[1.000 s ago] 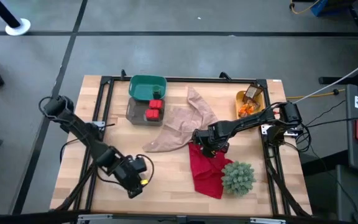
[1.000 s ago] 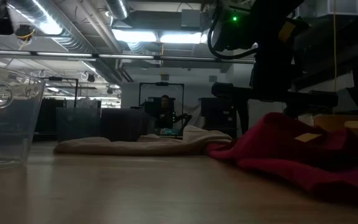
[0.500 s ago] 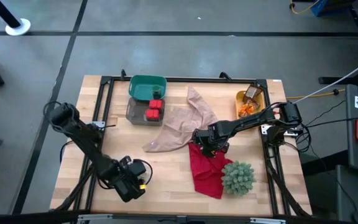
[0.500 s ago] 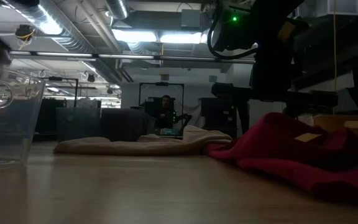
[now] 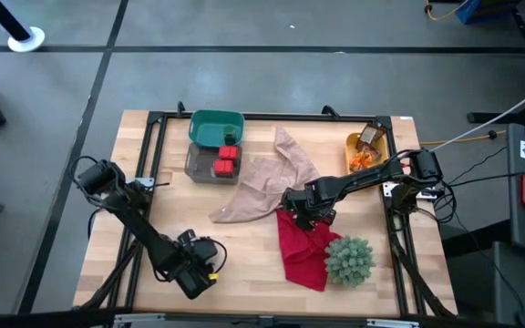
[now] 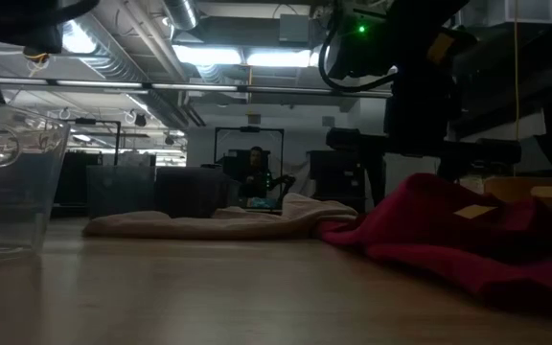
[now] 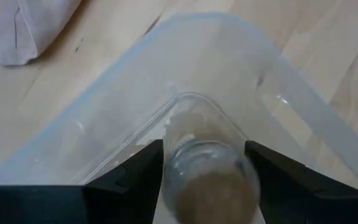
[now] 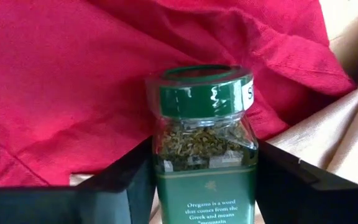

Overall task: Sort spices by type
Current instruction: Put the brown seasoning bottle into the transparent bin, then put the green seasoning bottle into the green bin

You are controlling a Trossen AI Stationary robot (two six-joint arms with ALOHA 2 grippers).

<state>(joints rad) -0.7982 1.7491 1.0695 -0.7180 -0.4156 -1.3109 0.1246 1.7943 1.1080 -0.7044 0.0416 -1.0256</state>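
Right gripper is seen at table centre, at the top edge of the crumpled red cloth, clamped w/ both dark fingers on a dark-green glass jar w/ green lid and dried herb inside; jar is held upright, label reads oregano, red cloth directly behind it and beige cloth beside it in the right wrist view. Left gripper is placed near the front-left of the wooden table, closed on a round clear-walled pot w/ tan-brown contents, which is held over a clear plastic container; whether the pot touches the container floor can't be told. In the low view the same clear container is seen at the far left edge. At table rear-left a green tray sits against a grey bin, w/ two red boxy tins lying in the bin, touching each other. At rear-right a yellow-orange tray holds orange-brown packets; a darker item on it is too small to ID. Spiky green plant rests on the red cloth's right side, near front-right. A seated person is visible far in the room bkgd in the low view.
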